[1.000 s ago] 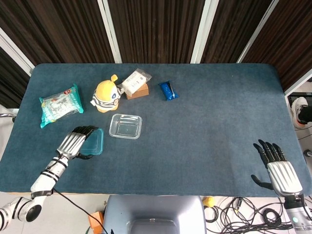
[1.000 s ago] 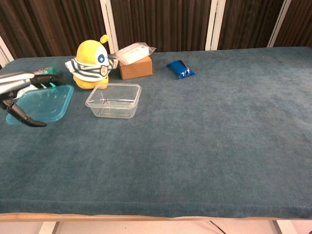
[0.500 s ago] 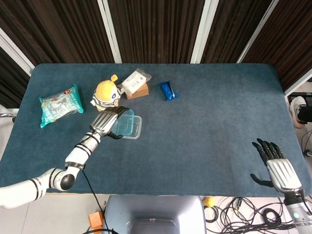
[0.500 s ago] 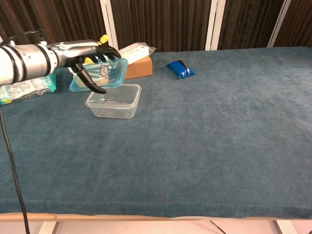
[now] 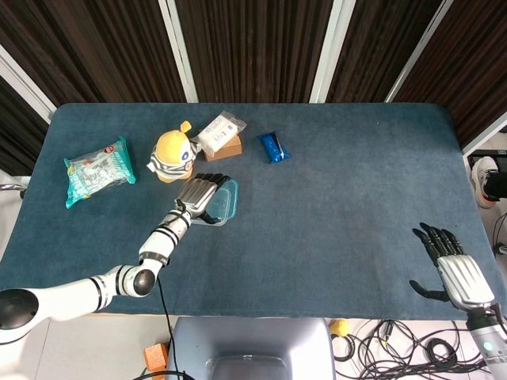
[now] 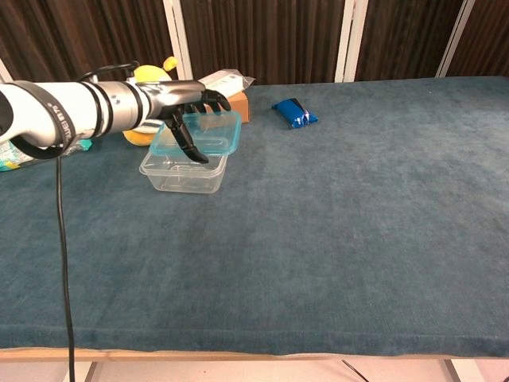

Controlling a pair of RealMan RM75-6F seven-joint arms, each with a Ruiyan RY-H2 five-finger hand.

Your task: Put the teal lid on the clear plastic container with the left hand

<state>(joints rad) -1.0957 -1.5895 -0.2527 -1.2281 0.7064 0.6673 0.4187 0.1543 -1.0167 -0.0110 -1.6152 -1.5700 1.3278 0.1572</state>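
Fingers point(image 6: 195, 99) of the left hand point(image 5: 198, 195) grasp the teal lid point(image 6: 208, 133) just above the clear plastic container point(image 6: 184, 169).

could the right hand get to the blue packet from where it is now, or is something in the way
Probably yes for a clear path: the right hand is open at the table's near right edge, with only bare table between it and the blue packet. Whether the arm stretches that far cannot be told.
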